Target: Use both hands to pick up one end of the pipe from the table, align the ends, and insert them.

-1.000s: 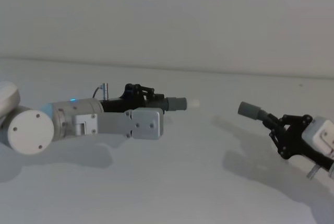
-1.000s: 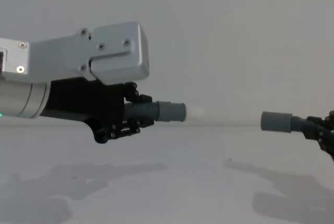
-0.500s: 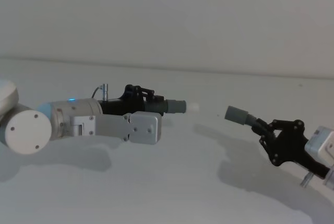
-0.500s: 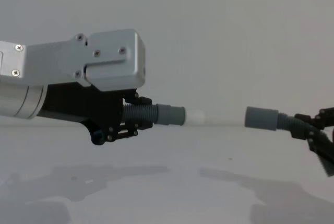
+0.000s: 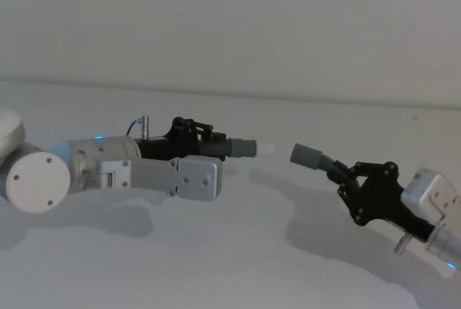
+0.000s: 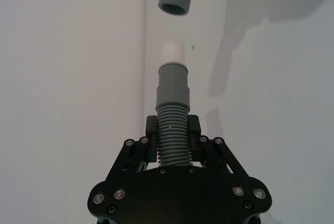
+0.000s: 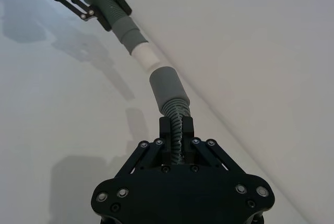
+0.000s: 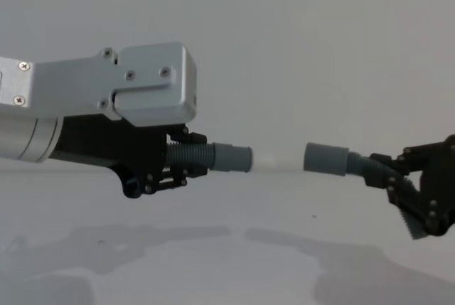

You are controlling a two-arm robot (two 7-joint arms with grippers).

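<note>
Grippers, left (image 8: pixel 186 165) and right (image 8: pixel 393 177), each pinched a pipe piece above the table (image 5: pixel 238 251). Cuffs (image 8: pixel 325 158) sat near, unjoined; insertion needed level, coaxial mouths.

Soft, even light is falling from overhead, leaving the matt white tabletop (image 5: pixel 238 266) dim and greyish. Diffuse shadows are pooling beneath both arms toward 6 o'clock. Nothing is glaring; the head view is looking slightly hazy.
</note>
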